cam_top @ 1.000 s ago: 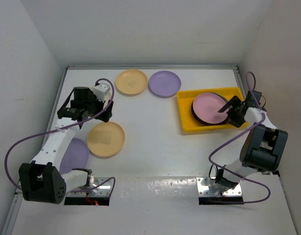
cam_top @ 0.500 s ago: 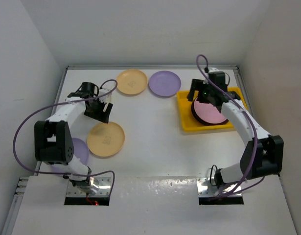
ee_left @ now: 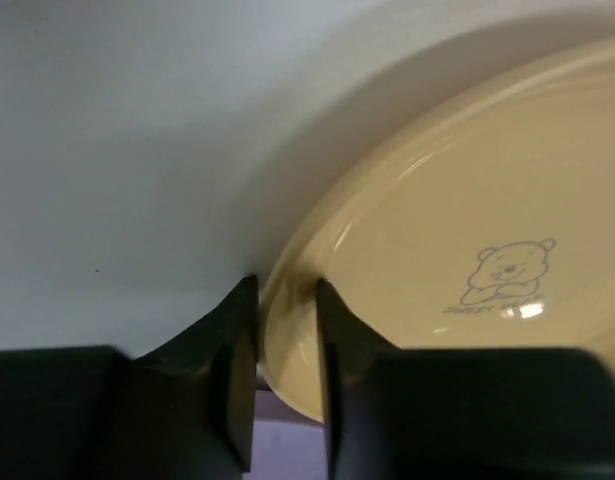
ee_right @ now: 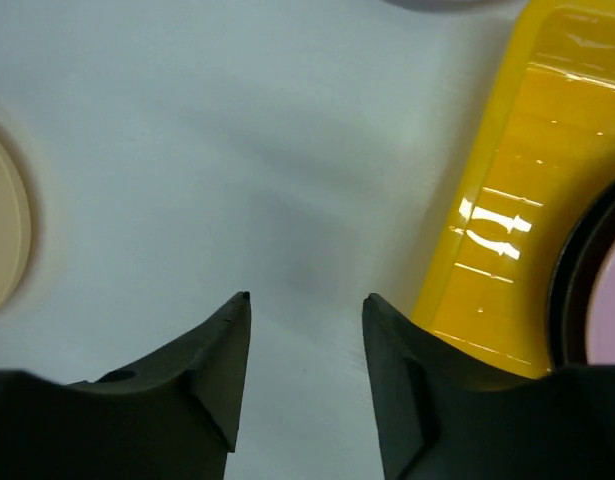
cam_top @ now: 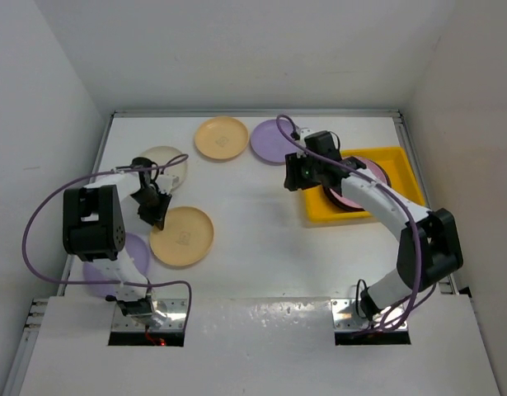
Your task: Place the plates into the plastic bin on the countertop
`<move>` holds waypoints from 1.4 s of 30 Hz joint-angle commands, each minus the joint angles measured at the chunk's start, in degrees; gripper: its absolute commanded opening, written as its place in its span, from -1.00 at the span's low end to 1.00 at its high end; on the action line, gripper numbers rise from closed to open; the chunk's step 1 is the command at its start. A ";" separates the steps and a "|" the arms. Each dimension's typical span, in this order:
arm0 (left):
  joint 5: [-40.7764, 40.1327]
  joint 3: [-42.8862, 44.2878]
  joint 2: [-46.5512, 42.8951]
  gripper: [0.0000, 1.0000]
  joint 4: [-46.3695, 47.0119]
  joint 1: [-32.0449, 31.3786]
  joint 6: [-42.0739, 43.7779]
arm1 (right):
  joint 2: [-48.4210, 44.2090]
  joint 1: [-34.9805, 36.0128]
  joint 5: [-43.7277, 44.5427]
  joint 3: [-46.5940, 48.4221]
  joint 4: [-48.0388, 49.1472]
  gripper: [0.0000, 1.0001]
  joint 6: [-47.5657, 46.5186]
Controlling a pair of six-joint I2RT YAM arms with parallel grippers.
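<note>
My left gripper is shut on the left rim of a peach plate with a bear print, one finger inside the rim and one outside. The plate lies on the white countertop. A lavender plate lies partly under it and under the left arm. The yellow plastic bin holds a pink plate on top of dark-rimmed ones. My right gripper is open and empty over bare countertop, just left of the bin.
A cream plate lies behind the left gripper. A second peach plate and a second lavender plate sit near the back wall. White walls close in the countertop on three sides. The right arm's forearm crosses over the bin.
The left gripper came forward off the cream plate to the near peach plate's rim and closed on it. The right arm swung left out of the bin, and its jaws narrowed.
</note>
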 commanded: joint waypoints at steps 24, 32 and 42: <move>30.15 20.58 -6.85 -1.00 -8.10 -10.29 -2.34 | 16.99 8.89 -13.26 4.36 21.21 -0.82 17.61; 21.64 26.11 -6.85 0.85 -12.39 -8.36 1.52 | 7.07 -1.36 -13.16 -0.21 16.13 -0.99 22.10; 3.27 18.13 -13.35 1.00 -11.79 7.37 4.33 | -4.64 -36.62 -21.87 -1.53 -15.87 -0.99 13.75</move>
